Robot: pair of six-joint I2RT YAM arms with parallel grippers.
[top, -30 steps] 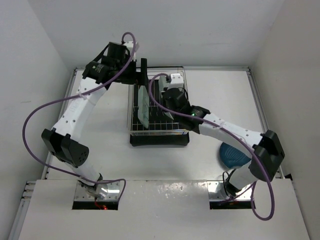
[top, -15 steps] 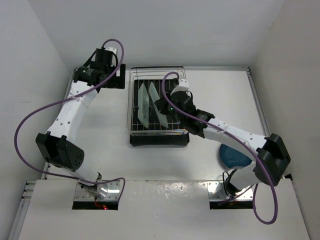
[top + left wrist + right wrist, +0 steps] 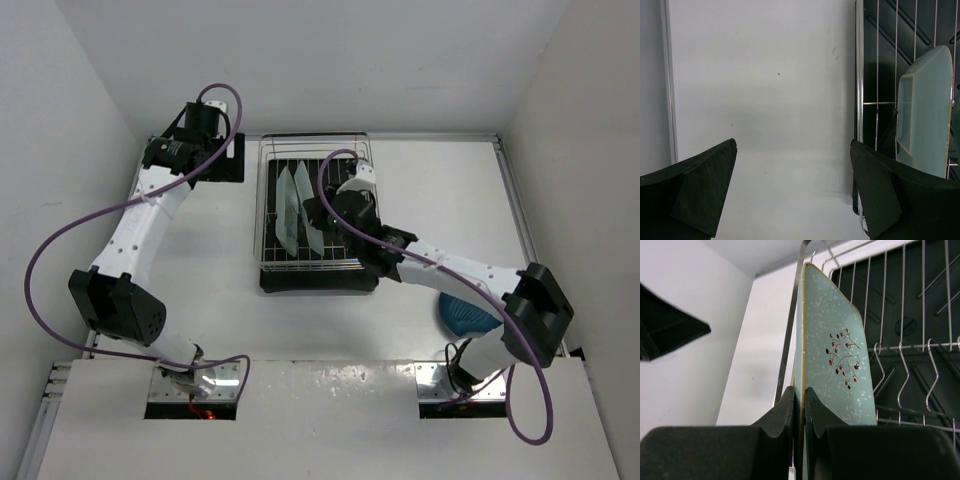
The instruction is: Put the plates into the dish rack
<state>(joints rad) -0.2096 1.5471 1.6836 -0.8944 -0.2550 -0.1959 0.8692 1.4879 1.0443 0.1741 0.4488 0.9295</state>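
Right gripper (image 3: pixel 799 392) pinches the rim of a mint-green plate (image 3: pixel 840 355), upright among the dish rack (image 3: pixel 320 278) wires. It should seat it fully in a slot before letting go, clear of the second mint plate (image 3: pixel 286 210) at its 9 o'clock. Left gripper (image 3: pixel 792 145) hangs wide and empty. Blue plate (image 3: pixel 462 315) lies at the rack's 4 o'clock.

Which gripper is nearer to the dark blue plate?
Right. The right gripper holds a mint plate in the dish rack, left of the dark blue plate; the left gripper is farther, outside the rack.
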